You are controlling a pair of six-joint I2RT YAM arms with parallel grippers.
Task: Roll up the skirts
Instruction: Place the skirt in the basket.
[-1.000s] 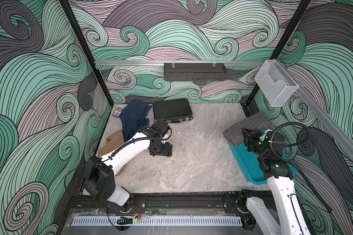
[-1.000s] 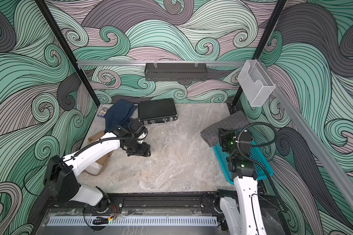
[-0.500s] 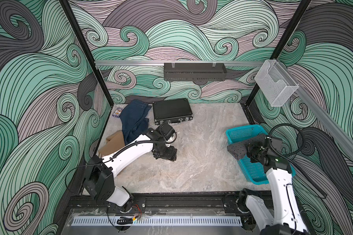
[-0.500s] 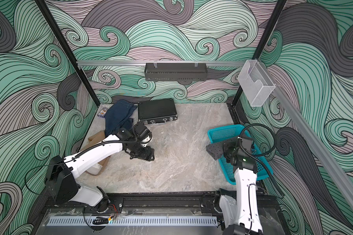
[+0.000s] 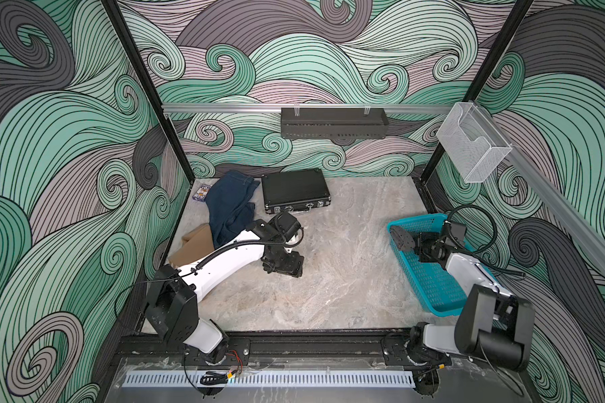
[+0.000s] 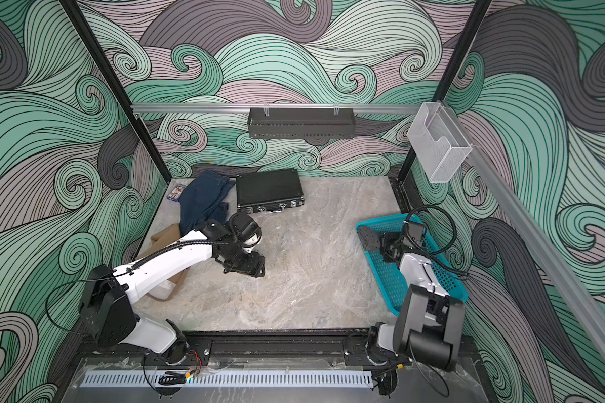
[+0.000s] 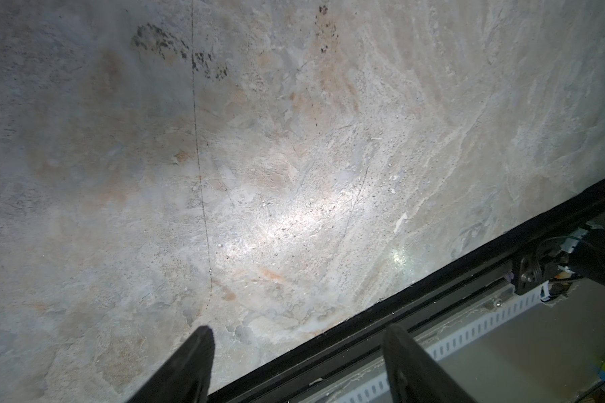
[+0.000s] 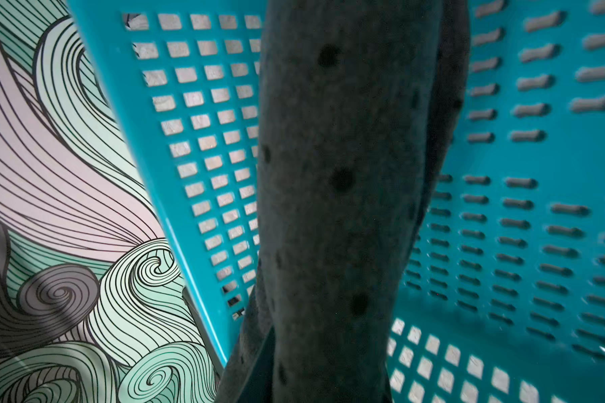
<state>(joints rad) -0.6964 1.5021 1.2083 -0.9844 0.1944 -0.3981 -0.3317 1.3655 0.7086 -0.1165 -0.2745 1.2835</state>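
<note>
Now the right gripper (image 5: 416, 245) is pinched narrow on the dotted grey skirt (image 8: 339, 209). It's already rolled and held low inside the teal basket (image 5: 430, 286), so I'd say it's being stowed. Well clear of the basket, the left gripper (image 7: 299, 349) hangs wide and empty over bare table (image 7: 294, 174). Farther from the basket lie the denim skirt (image 5: 231, 206) and tan skirt (image 5: 196, 244), both unrolled and likely next.

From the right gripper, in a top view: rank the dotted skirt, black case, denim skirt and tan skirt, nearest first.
1. dotted skirt, held by the right gripper.
2. black case, far middle.
3. denim skirt, far left.
4. tan skirt, left edge.
</note>
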